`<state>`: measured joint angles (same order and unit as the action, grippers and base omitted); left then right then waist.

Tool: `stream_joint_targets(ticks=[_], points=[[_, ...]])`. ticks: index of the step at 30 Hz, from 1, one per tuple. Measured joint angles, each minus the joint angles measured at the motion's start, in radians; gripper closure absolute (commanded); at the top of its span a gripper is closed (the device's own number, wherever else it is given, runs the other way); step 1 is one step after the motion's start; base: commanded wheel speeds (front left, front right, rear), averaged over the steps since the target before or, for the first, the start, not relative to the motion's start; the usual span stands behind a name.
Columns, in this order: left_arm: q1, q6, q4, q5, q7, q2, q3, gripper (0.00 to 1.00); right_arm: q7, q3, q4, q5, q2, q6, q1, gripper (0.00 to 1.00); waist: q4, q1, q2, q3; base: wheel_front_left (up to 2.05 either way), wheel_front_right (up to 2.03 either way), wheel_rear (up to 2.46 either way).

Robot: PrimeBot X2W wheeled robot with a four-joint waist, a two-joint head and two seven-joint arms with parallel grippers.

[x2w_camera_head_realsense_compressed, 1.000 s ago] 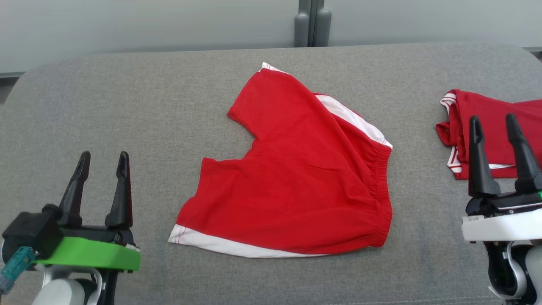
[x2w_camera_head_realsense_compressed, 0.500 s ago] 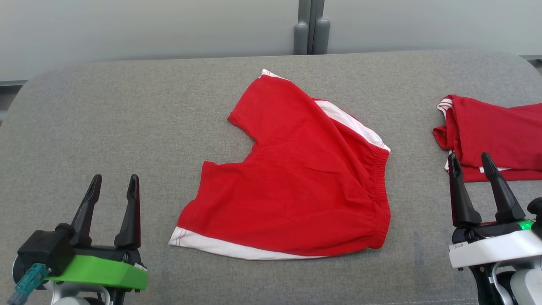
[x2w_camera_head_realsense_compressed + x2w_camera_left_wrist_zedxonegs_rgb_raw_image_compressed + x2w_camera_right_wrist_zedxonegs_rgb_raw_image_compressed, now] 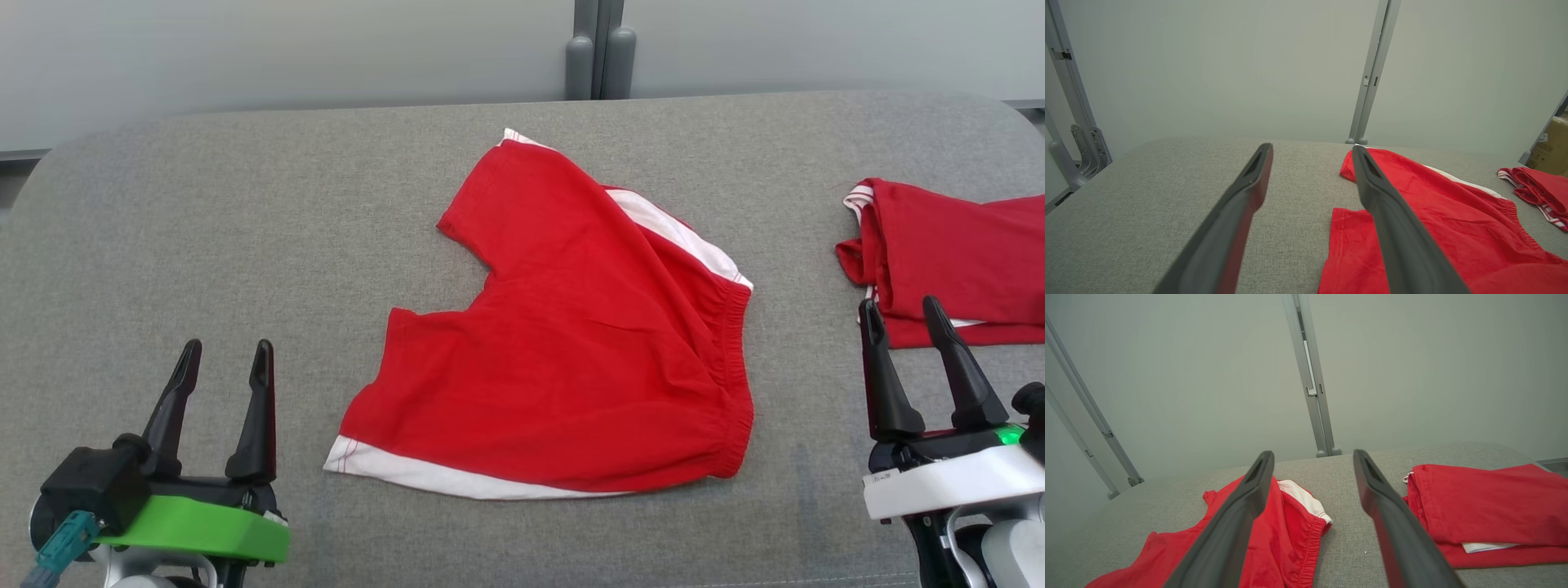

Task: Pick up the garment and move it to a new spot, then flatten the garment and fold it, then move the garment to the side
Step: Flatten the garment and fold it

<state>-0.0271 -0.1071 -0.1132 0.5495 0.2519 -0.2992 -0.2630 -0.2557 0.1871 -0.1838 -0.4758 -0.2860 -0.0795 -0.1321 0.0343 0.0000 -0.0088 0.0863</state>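
The garment [image 3: 571, 343] is a pair of red shorts with white side stripes and an elastic waistband, lying loosely spread in the middle of the grey padded table [image 3: 245, 229]. The same shorts [image 3: 1433, 216] appear right of my fingers in the left wrist view, and the shorts [image 3: 1274, 535] sit low and left in the right wrist view. My left gripper [image 3: 226, 354] hovers open near the front left, well left of the shorts. Open too, my right gripper [image 3: 901, 311] stands at the front right, apart from the waistband.
A second red garment [image 3: 955, 261], folded with white trim, lies at the table's right edge just beyond my right gripper; it shows as a folded red garment [image 3: 1486, 510] in the right wrist view. A pale wall with a grey post [image 3: 598, 49] stands behind the table.
Both grippers have come down a little, the right one more than the left. The head view shifted a little. The shorts lie as before.
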Motion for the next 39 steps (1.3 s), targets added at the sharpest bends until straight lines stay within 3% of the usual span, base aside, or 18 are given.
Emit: stream_joint_targets(ticks=[13,17,27,34,39], points=[[-0.005,0.0,0.004,0.0,0.0,0.003,-0.002,0.0,0.0,0.005,0.025,-0.002,0.002,0.01,0.0,0.0,-0.003,0.0,0.0,0.006,0.0,0.0,0.0],[-0.021,0.0,0.028,0.002,-0.005,0.004,-0.014,0.0,0.01,0.053,0.047,-0.011,-0.004,0.053,-0.011,0.0,-0.004,0.0,0.0,0.012,0.0,0.0,0.0],[-0.035,0.019,0.077,0.017,-0.041,0.005,-0.046,0.0,0.029,0.105,0.145,-0.04,0.006,0.091,-0.067,0.0,-0.01,0.0,0.0,0.044,0.0,0.0,0.0],[-0.033,0.034,0.115,0.036,-0.059,0.006,-0.057,0.0,0.036,0.171,0.221,-0.06,0.02,0.152,-0.077,0.0,-0.011,0.0,0.0,0.062,0.0,0.0,0.0],[-0.03,0.047,0.149,0.054,-0.094,0.006,-0.062,0.0,0.036,0.208,0.275,-0.046,0.029,0.163,-0.074,0.0,-0.008,0.0,0.0,0.069,0.0,0.0,0.0]])
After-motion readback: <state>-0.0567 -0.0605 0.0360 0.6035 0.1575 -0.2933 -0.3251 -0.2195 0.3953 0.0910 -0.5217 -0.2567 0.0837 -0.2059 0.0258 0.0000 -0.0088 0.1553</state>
